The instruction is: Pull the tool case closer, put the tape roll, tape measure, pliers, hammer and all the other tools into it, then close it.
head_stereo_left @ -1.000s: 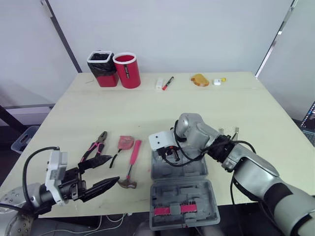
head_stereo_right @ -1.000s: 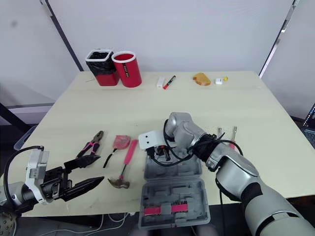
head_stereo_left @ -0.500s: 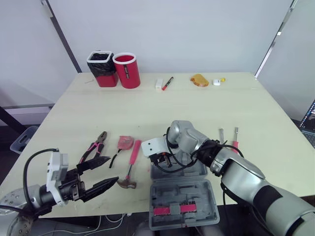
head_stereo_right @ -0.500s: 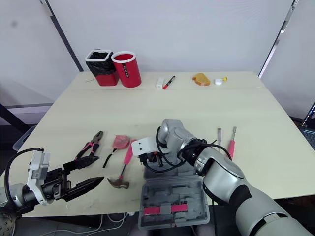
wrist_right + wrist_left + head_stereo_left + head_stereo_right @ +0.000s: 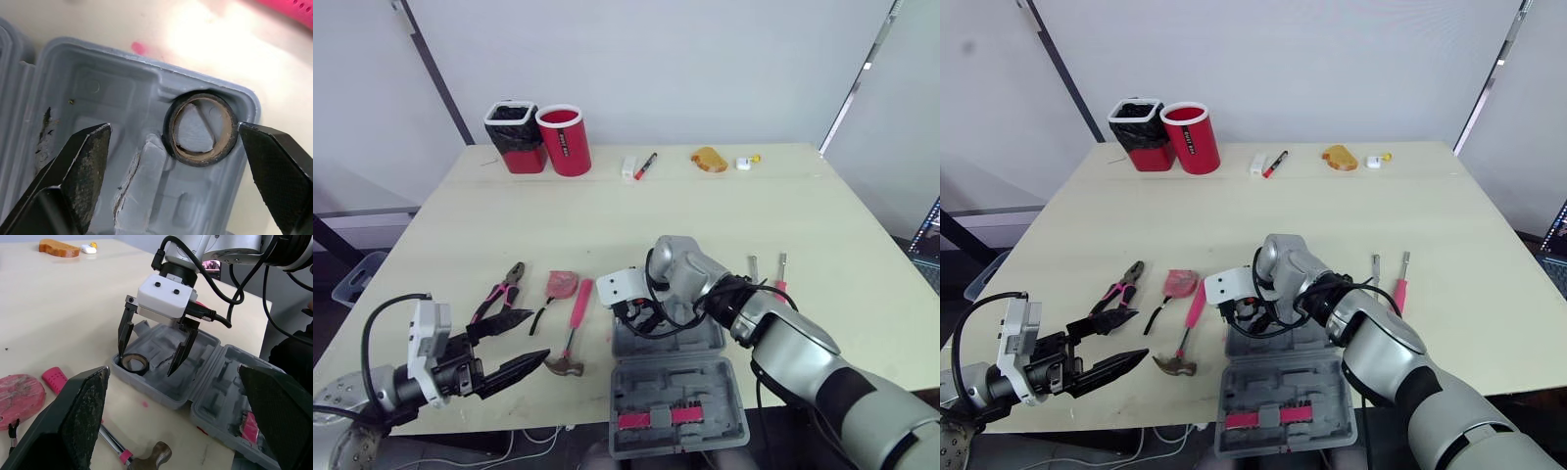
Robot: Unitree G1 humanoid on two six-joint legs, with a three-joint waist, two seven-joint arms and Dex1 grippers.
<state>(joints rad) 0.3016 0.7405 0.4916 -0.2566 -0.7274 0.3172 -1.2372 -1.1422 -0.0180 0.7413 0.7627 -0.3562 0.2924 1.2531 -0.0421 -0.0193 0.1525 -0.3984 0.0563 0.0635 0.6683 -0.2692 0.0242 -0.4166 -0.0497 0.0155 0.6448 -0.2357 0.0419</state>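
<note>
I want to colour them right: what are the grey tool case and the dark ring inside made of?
The grey moulded tool case looks like matte plastic: shaped pockets, scuffs. The dark tape roll seems black tape on a brown cardboard core, going by its dull tan inner ring.

No word, number or brand could be read anywhere, and the one thing that looked like print was a dark label (image 5: 559,140) on the side of the red cup (image 5: 576,149), its pale marks too small to make out.
</note>
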